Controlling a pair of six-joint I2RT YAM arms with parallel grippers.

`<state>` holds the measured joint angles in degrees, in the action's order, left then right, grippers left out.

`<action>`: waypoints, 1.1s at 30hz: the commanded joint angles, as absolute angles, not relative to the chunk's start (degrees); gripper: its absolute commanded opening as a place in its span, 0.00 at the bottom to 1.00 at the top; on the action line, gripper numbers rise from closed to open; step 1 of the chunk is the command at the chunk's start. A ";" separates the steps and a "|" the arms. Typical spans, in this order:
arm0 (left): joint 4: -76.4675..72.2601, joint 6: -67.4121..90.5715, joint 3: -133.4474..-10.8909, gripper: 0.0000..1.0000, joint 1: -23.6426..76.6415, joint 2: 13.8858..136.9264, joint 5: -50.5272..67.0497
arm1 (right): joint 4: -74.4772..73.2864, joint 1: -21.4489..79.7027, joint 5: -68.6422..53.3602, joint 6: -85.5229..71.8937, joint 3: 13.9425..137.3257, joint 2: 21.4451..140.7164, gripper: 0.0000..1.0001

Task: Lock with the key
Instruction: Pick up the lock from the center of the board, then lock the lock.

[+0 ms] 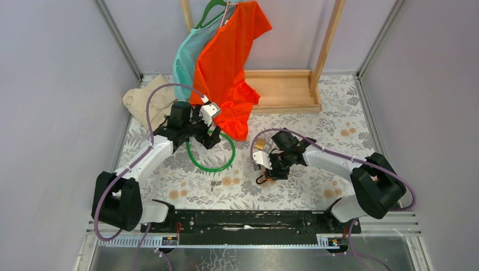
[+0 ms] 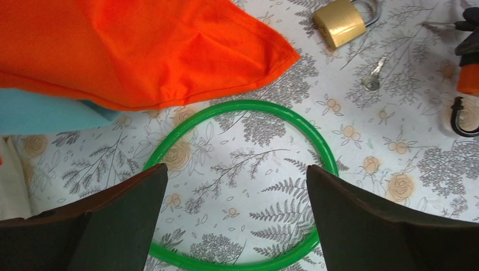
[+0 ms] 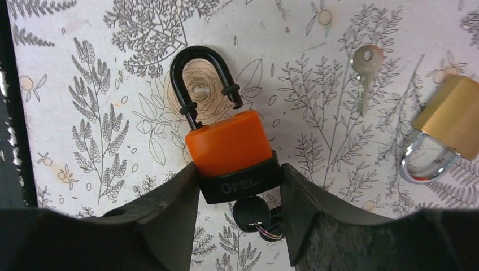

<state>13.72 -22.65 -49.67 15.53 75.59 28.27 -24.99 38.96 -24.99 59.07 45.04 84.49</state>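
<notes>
An orange padlock [image 3: 229, 144] with a black shackle and a black base lies on the floral table. The shackle's right leg ends free above the body. My right gripper [image 3: 238, 168] is shut on the black base, one finger against each side. A black-headed key [image 3: 251, 213] on a small ring sticks out from under the base, between my fingers. From above, the right gripper [image 1: 270, 166] sits at the table's middle right. My left gripper [image 2: 237, 175] hangs open over a green ring [image 2: 243, 106], holding nothing.
A brass padlock [image 3: 452, 116] and a bare metal key [image 3: 364, 70] lie just behind the orange padlock. An orange shirt [image 1: 226, 62] and a teal garment hang from a wooden rack [image 1: 282, 90] at the back. A beige cloth [image 1: 144, 101] lies at the back left.
</notes>
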 commanded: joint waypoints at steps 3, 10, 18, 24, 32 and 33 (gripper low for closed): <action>11.36 -21.89 -50.46 1.00 17.31 75.82 34.73 | -25.27 39.29 -26.54 52.80 50.22 79.11 0.00; 11.61 -19.86 -52.41 1.00 19.67 75.20 44.92 | -28.15 39.20 -26.49 47.48 57.45 76.46 0.00; 12.07 -3.59 -59.04 0.95 22.14 80.10 53.79 | -24.09 39.18 -22.31 38.58 61.72 71.75 0.00; 6.82 10.51 -61.82 0.88 24.35 83.51 57.65 | -23.68 39.11 -20.78 36.65 62.41 70.05 0.00; 6.35 14.15 -62.17 0.78 26.74 86.70 59.17 | -21.40 37.62 -19.86 35.12 60.20 67.47 0.00; 6.37 14.17 -61.95 0.77 27.00 86.62 59.49 | -20.91 37.35 -20.05 34.82 59.74 67.16 0.00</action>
